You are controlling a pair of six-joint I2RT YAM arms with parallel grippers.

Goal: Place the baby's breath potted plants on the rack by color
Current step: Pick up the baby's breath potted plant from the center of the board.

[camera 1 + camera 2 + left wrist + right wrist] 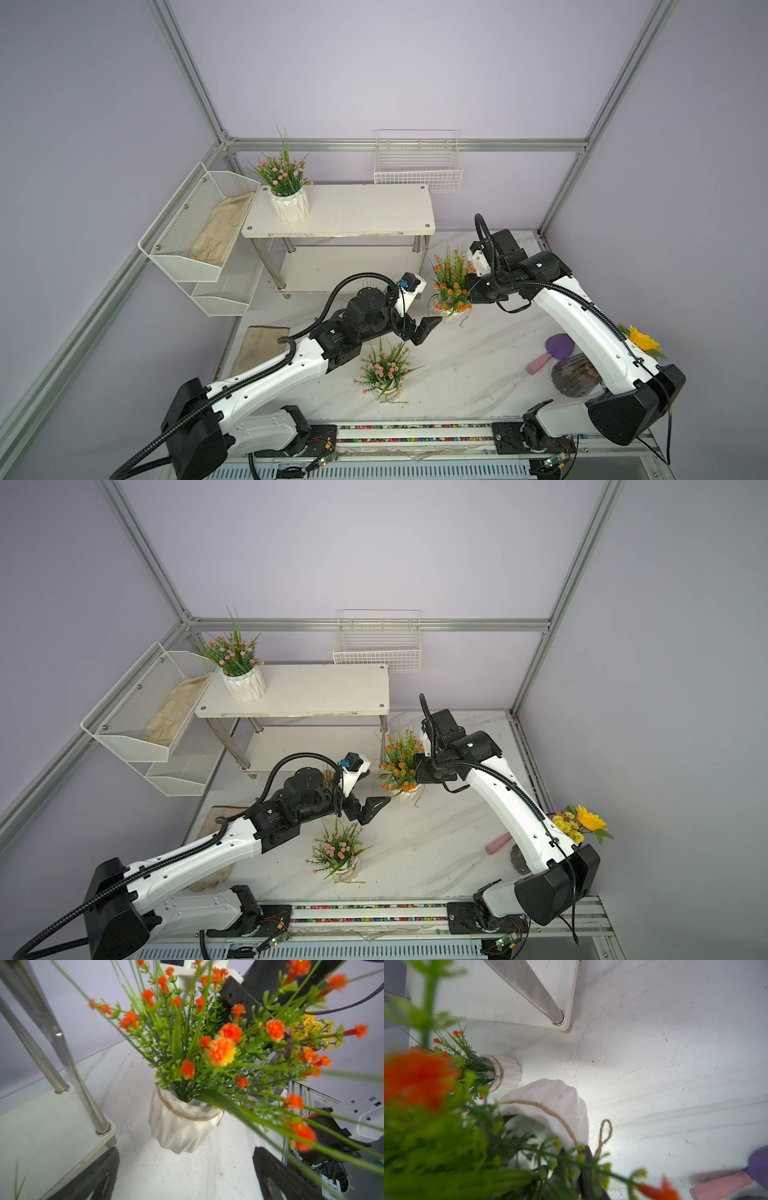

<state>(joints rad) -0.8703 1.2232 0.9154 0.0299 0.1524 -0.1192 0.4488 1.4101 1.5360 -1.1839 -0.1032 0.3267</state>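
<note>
**Gripping an orange plant (451,282) beside the rack (365,212)**

Right gripper (582,1167), closed on its twine-tied, ribbed white pot rim, is buried in foliage. Left gripper (424,330) gapes open nearby. One pink plant (286,187) tops the rack; the other pink plant (384,372) stands on the desk (478,374). A second orange plant (500,1072) lies mostly hidden.

Left arm (282,372), right arm (573,328) wearing white shells, bulky black joint housings (636,411) capping ends, black corrugated cables (360,274) running alongside.
</note>
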